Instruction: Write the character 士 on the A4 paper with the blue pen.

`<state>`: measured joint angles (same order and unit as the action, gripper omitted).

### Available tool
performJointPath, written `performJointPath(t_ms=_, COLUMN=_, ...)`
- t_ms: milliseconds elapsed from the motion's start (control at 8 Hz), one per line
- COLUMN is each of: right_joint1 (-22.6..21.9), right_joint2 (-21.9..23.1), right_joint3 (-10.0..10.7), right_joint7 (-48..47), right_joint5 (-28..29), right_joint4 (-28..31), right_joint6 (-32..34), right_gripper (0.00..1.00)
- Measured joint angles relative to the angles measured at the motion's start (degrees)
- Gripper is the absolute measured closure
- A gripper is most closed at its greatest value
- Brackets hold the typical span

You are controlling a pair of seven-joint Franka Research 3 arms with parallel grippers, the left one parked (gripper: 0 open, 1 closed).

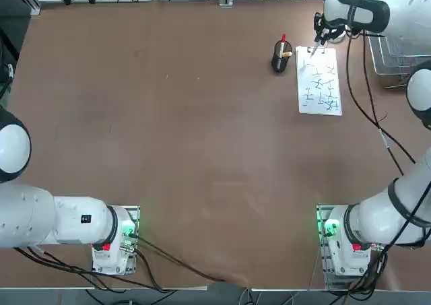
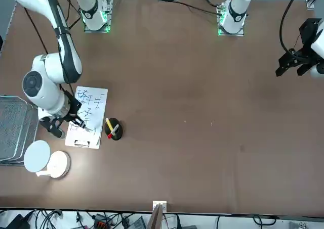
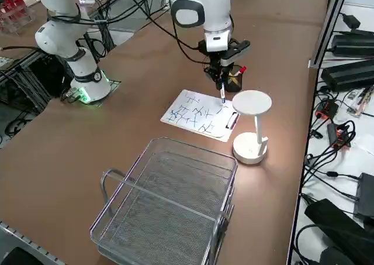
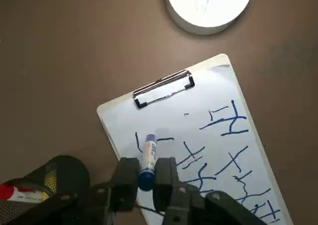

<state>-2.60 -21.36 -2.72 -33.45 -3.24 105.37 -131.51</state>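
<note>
The A4 paper (image 4: 198, 135) lies clipped on a board, covered with several blue handwritten characters; it also shows as the sheet (image 1: 319, 80), the sheet (image 2: 87, 117) and the sheet (image 3: 198, 113). My right gripper (image 4: 147, 178) is shut on the blue pen (image 4: 148, 155), which points down at the sheet near the clip (image 4: 164, 88), beside a short blue stroke. From overhead the right gripper (image 1: 322, 37) hangs over the paper's far end with the pen (image 1: 314, 49) slanting down. In the side view the gripper (image 3: 221, 73) holds the pen (image 3: 222, 93) upright above the paper.
A black pen cup (image 1: 281, 56) with a red-topped pen stands just left of the paper. A white round lamp (image 3: 251, 126) sits by the clip end. A wire basket (image 3: 169, 206) lies at the table's right edge.
</note>
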Motion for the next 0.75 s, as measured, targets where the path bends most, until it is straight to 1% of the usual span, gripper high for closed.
performJointPath(t_ms=250, right_joint1=1.0, right_joint2=0.1, right_joint3=0.3, right_joint7=3.3, right_joint5=0.0, right_joint4=-0.1, right_joint6=0.0, right_gripper=0.81)
performJointPath(t_ms=750, right_joint1=1.5, right_joint2=-1.6, right_joint3=0.6, right_joint7=4.2, right_joint5=0.6, right_joint4=-0.1, right_joint6=0.0, right_gripper=0.81)
